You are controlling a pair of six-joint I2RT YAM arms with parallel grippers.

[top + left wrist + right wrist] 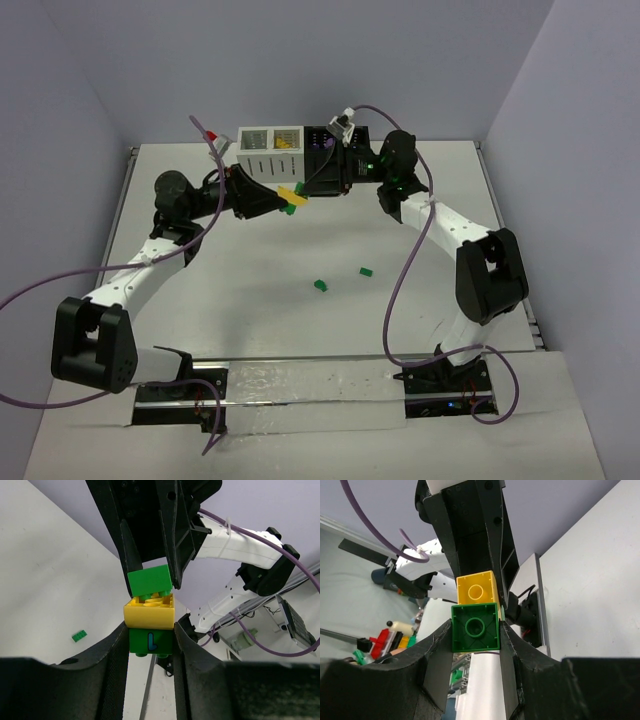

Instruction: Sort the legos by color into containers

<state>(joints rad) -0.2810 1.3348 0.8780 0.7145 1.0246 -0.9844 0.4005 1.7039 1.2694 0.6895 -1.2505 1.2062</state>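
Observation:
A small stack of legos hangs in the air between my two grippers: a green brick marked L (150, 641), a yellow brick (150, 610) and a second green brick (148, 581), which sits tilted on the yellow one. My left gripper (150, 626) is shut on the L brick. My right gripper (475, 630) is shut on the other green brick (475, 627), with the yellow brick (476, 587) just beyond it. From above, the stack (290, 197) hangs in front of the containers, a white unit (268, 150) joined to a black unit (325, 150).
Two loose green legos (320, 286) (366, 270) lie on the white table in the middle; one of the loose green legos (78, 636) shows in the left wrist view. Pale lavender walls close in the back and both sides. Purple cables loop beside each arm.

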